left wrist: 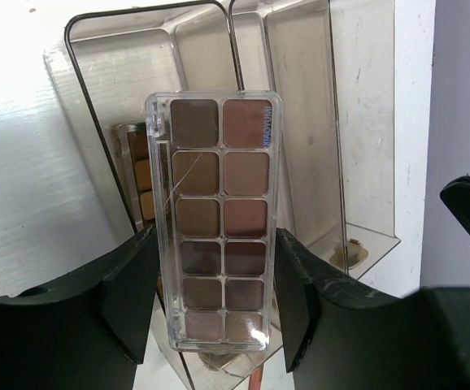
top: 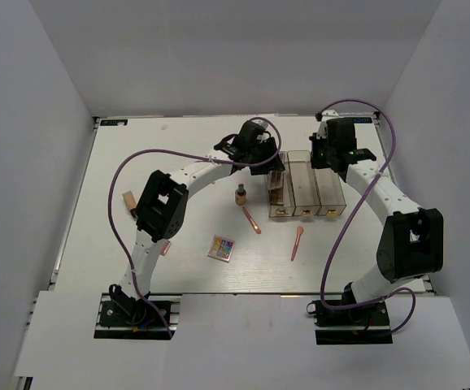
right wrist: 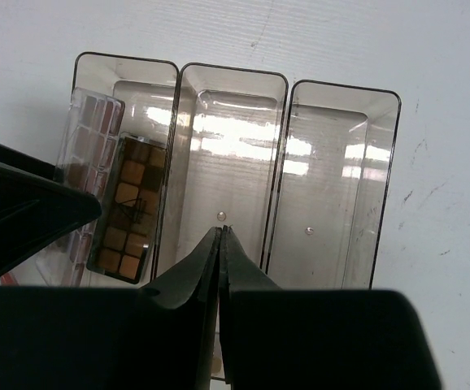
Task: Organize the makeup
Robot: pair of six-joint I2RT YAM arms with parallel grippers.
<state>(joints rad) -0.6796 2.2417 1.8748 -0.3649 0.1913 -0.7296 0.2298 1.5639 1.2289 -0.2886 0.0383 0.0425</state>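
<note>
My left gripper (left wrist: 215,276) is shut on the pink-brown palette (left wrist: 219,203) and holds it upright over the left compartment of the clear box (top: 304,213). The brown-gold palette (left wrist: 137,175) leans inside that compartment and also shows in the right wrist view (right wrist: 125,207). My right gripper (right wrist: 220,231) is shut and empty above the middle compartment (right wrist: 227,146). In the top view the tan bottle (top: 240,196) stands on the table left of the box, and two coral sticks (top: 251,219) (top: 298,242) and the multicolour palette (top: 221,247) lie nearer the front.
A small tan object (top: 128,201) lies near the table's left edge and a small pink piece (top: 166,248) sits by the left arm. The right compartment (right wrist: 332,179) holds nothing. White walls enclose the table (top: 137,154).
</note>
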